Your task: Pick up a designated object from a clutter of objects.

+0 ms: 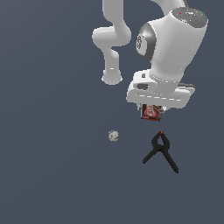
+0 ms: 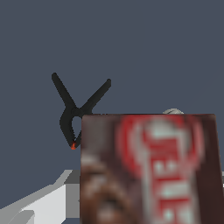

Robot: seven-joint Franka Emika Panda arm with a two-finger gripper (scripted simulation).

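- The gripper (image 1: pixel 152 107) is closed on the dark red-brown box (image 1: pixel 152 112), which hangs under the hand, clear of the floor.
- In the wrist view the box (image 2: pixel 148 170) fills the foreground, its white and red label blurred.
- The black spring clamp (image 1: pixel 160 151) lies just below the box in the exterior view.
- The pale speckled ball (image 1: pixel 113 136) sits toward the exterior view's left, well apart.

Dark red-brown box (image 1: pixel 152 112) with white-and-red label — black clamp (image 1: pixel 161 151), red tip — pale speckled ball (image 1: pixel 113 136).

White arm bent over, wrist pointing down, gripper (image 1: pixel 152 109) clamped on load.
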